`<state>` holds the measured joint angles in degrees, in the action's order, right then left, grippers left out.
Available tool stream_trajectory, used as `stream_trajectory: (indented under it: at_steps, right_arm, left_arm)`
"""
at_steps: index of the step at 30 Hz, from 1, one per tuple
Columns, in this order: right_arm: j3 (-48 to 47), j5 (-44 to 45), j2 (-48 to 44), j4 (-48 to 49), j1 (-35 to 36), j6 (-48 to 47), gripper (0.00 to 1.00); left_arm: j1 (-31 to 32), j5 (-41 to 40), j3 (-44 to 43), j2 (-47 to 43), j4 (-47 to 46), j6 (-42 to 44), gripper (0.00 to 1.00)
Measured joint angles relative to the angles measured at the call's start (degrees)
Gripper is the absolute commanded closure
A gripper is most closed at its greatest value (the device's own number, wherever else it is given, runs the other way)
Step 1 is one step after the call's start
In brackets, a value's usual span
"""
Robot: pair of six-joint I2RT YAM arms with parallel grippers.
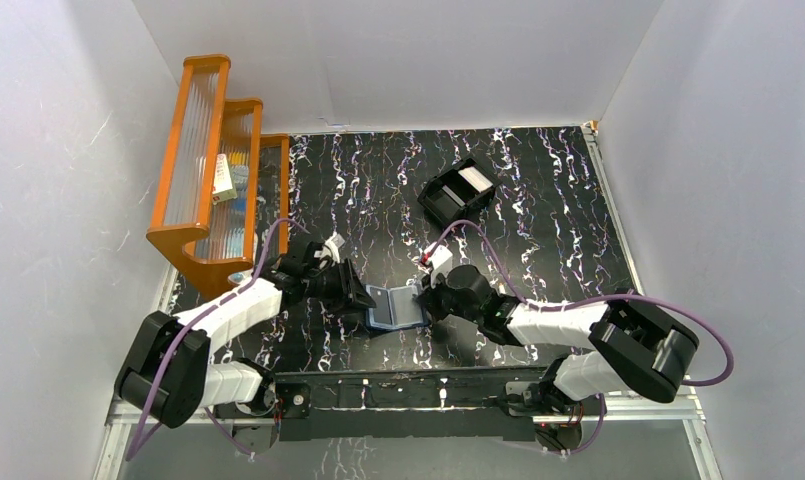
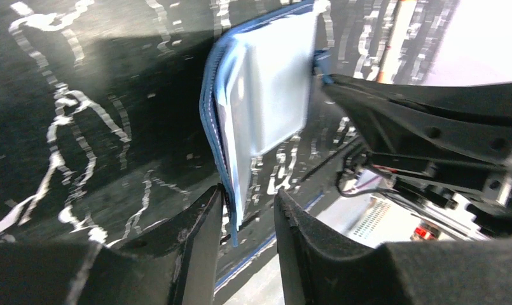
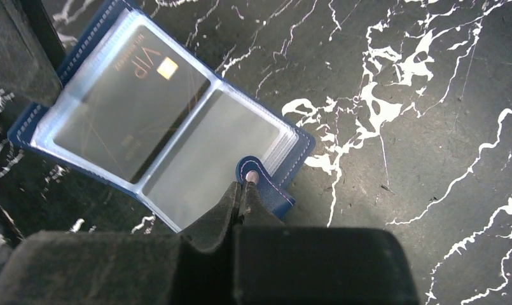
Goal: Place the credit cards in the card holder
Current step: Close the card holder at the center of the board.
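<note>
The navy-blue card holder point(image 1: 393, 306) lies open on the black marbled table between my two grippers. In the right wrist view a dark card marked VIP with a gold chip point(image 3: 129, 101) sits in its left clear sleeve. The right sleeve point(image 3: 208, 162) looks plain grey. My right gripper point(image 3: 243, 190) is shut, pinching the holder's snap tab point(image 3: 266, 187). My left gripper point(image 2: 247, 210) is open, and the holder's lower edge point(image 2: 231, 190) hangs between its fingers against the left one. The holder's pale inner page point(image 2: 272, 89) faces that camera. No loose cards show.
An orange slatted rack point(image 1: 218, 170) stands at the back left with small items in it. A black open-top box point(image 1: 456, 190) with something white inside sits at the back centre. The table's near edge and the arm bases lie just in front of the holder.
</note>
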<state>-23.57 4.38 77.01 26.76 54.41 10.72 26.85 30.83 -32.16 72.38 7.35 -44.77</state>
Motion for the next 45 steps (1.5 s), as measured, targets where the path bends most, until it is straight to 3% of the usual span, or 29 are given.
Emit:
stream_trajectory:
  at_steps: [5,13,18,45]
  right_arm:
    - [1.25,1.27,0.02,4.90,-0.02,5.92,1.00]
    - [7.41,4.02,-0.90,10.97,-0.02,13.09,1.00]
    - [9.35,5.68,-2.25,13.33,-0.02,16.41,1.00]
    - [12.11,9.55,-5.01,15.34,-0.02,22.10,1.00]
  left_arm:
    - [0.00,4.22,1.62,-0.96,-7.80,-2.93,0.65]
    - [0.42,8.28,4.48,0.26,-18.84,-7.13,0.73]
    - [1.81,9.05,4.37,4.35,-22.64,-7.93,0.68]
    - [5.55,5.40,-6.16,14.03,-16.41,-0.98,0.48]
